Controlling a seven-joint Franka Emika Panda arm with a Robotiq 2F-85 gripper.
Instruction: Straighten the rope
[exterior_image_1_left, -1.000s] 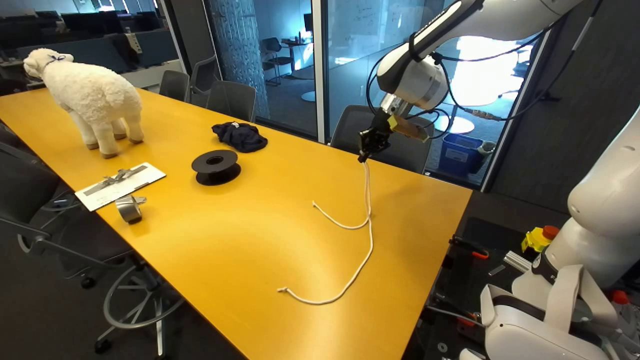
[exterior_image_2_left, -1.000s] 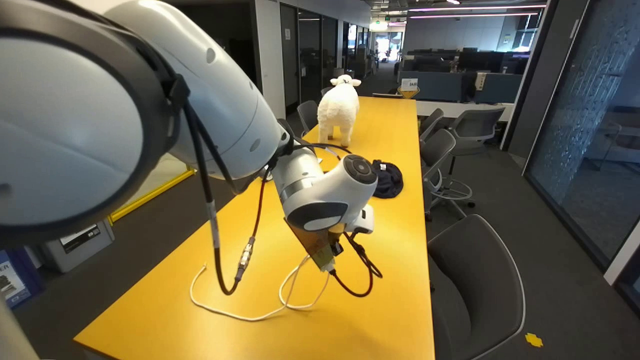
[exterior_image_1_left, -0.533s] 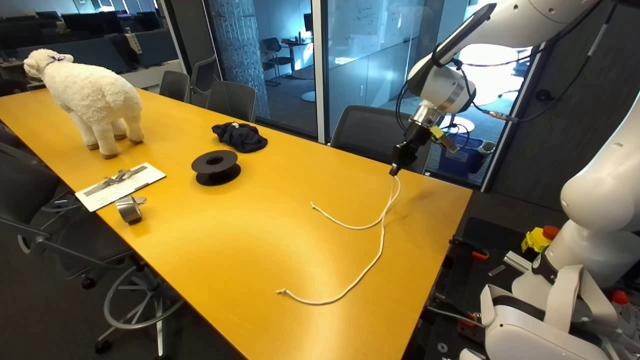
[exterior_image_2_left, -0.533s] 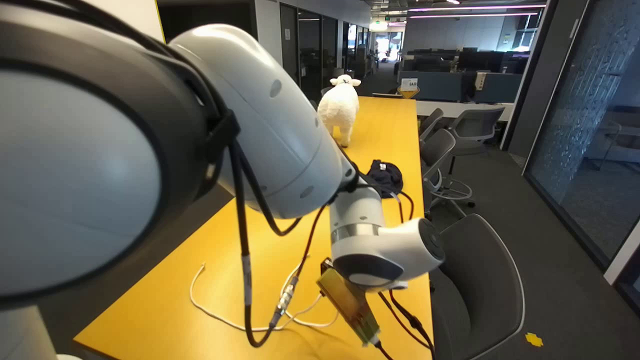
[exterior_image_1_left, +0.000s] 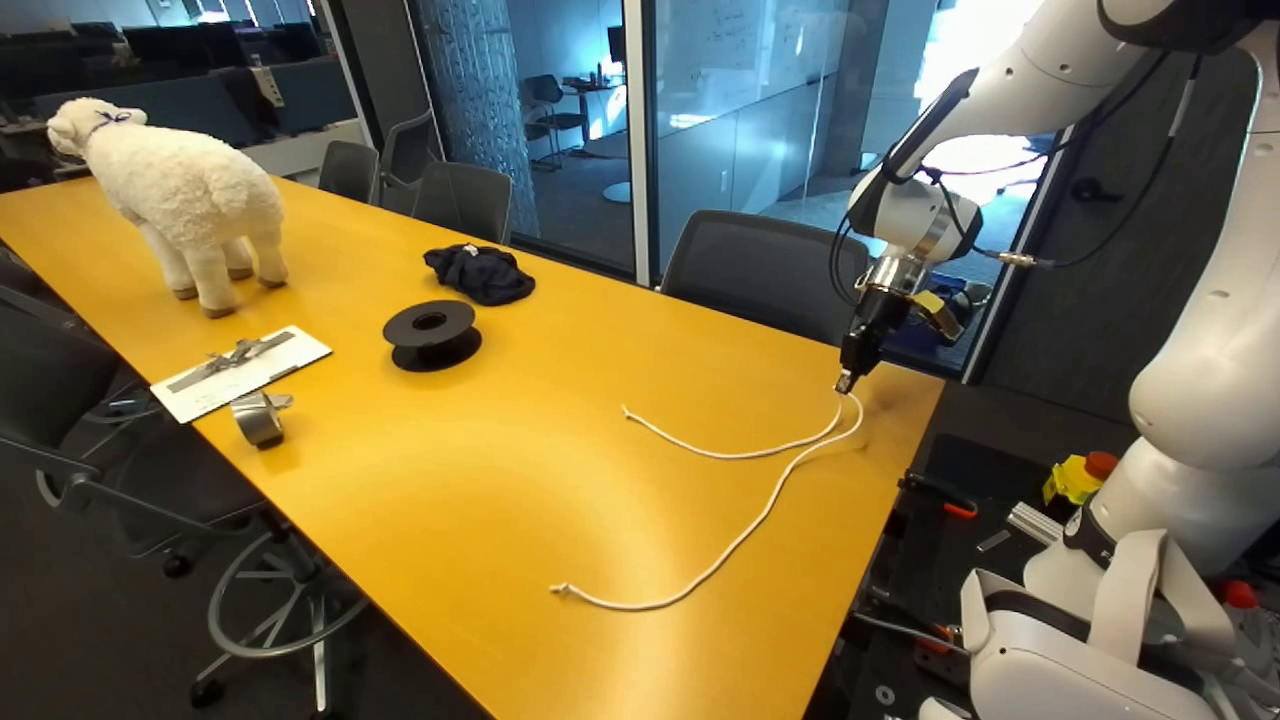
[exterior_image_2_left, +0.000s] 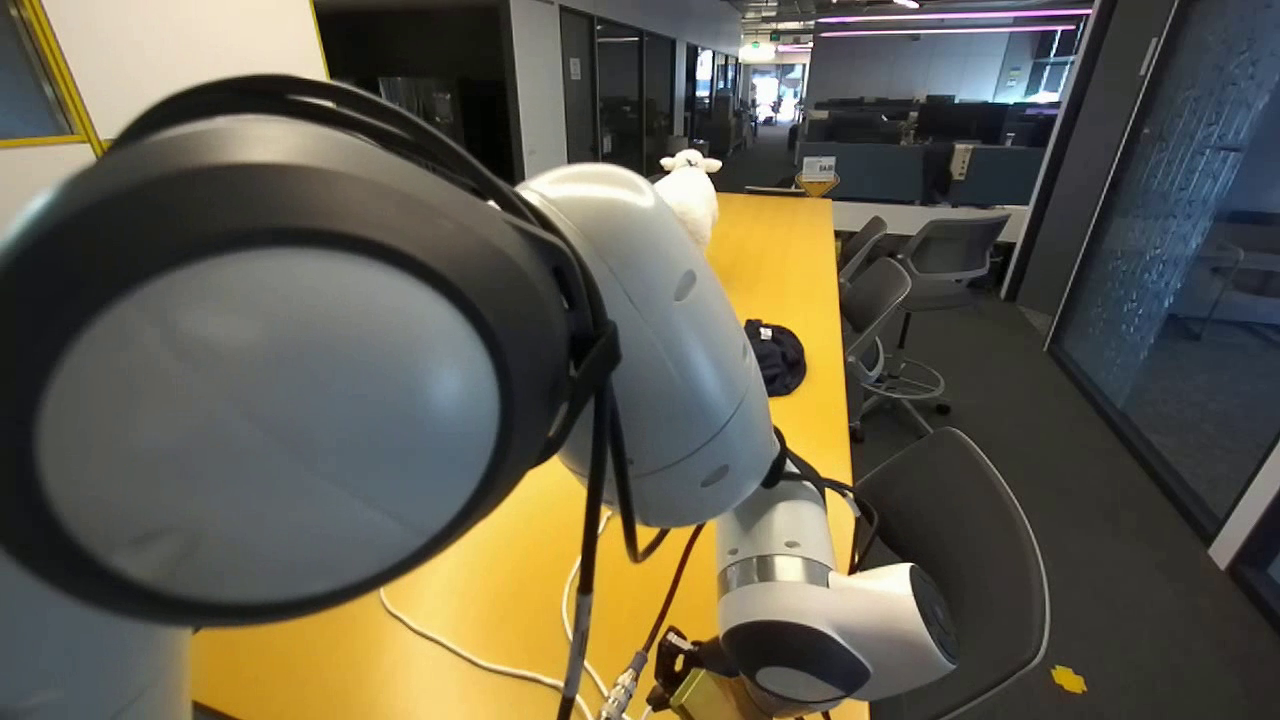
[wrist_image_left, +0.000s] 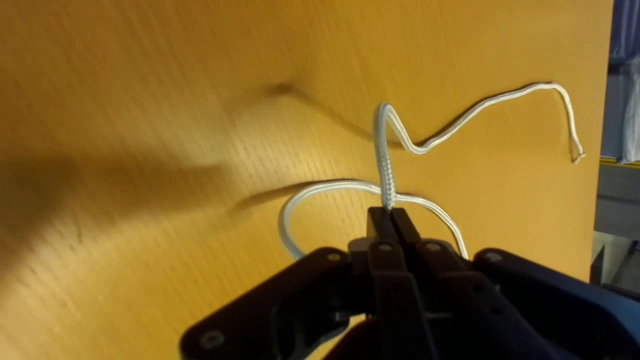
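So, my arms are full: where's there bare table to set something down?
A broad patch of table is bare between the black spool, silver tape roll and rope; another between the plush sheep and dark cloth. It's crowded around the hand, which grips the rope, and where the tape roll sits by the white board.

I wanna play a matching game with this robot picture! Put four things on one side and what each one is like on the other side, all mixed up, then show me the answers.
Things:
1. rope
2. gripper
3. toy sheep
4. spool

What it is like:
A. fluffy, standing on four legs on the table
B. black and round, with a hole in the middle
C. closed, pinching something thin
D. pale, long and curvy, not straight yet

Right pairs:
1 - D
2 - C
3 - A
4 - B
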